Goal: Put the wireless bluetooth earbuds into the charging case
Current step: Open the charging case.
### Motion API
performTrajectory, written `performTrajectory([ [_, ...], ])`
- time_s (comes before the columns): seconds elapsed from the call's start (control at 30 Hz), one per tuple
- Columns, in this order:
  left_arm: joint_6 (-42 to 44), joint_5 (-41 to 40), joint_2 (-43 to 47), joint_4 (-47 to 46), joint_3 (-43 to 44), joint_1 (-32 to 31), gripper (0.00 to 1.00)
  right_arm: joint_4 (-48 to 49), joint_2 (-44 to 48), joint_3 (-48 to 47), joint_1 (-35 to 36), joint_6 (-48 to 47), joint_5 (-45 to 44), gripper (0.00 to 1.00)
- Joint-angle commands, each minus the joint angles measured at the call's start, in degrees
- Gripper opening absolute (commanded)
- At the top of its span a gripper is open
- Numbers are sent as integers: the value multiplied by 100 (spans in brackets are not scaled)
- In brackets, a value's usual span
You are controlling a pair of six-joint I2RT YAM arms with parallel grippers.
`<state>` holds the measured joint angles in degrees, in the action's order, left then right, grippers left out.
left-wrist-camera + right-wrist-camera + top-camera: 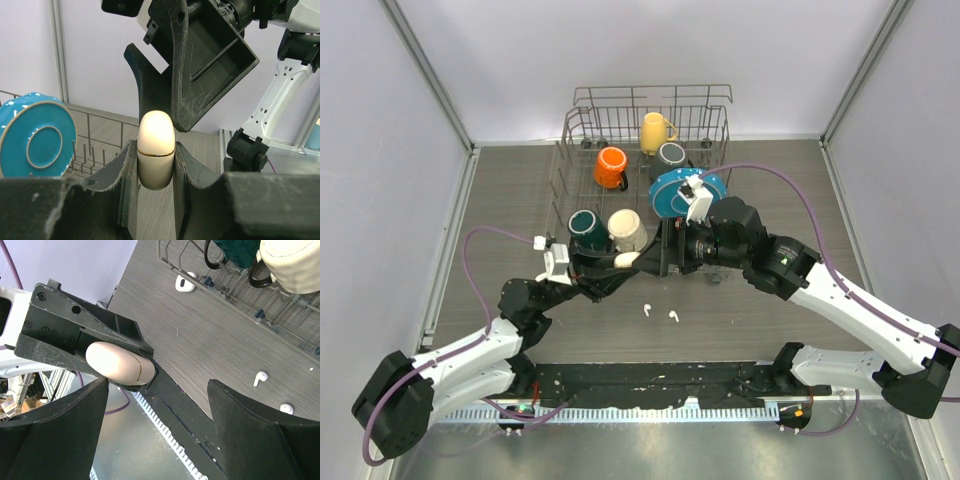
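Left jaws pinch cream oval case (156,150) | right jaws spread | 2 glossy white stemmed earbuds (646,310) on table (510,190)

Pale white walls (620,50) around a grey wood-grain tabletop (500,200) (metal strip (620,452) at near edge)
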<state>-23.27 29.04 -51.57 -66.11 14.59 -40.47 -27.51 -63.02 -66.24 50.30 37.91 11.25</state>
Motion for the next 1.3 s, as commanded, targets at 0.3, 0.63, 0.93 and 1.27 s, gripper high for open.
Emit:
performTrajectory([
  [0.3, -29, 1025, 68, -96, 440, -31, 0, 518, -105, -214, -12, 305, -474, 85],
  [0.63, 15, 929, 235, -8, 361, -23, 0, 527, -114, -249, -21, 366, -607, 85],
  [0.93, 234, 419, 498, 115, 35, -31, 0, 466, 457, -609, -214, 375, -851, 95],
  [1.27, 525, 269, 1043, 941, 79, -23, 0, -2722, 782, -1480, -1214, 515, -3523, 95],
])
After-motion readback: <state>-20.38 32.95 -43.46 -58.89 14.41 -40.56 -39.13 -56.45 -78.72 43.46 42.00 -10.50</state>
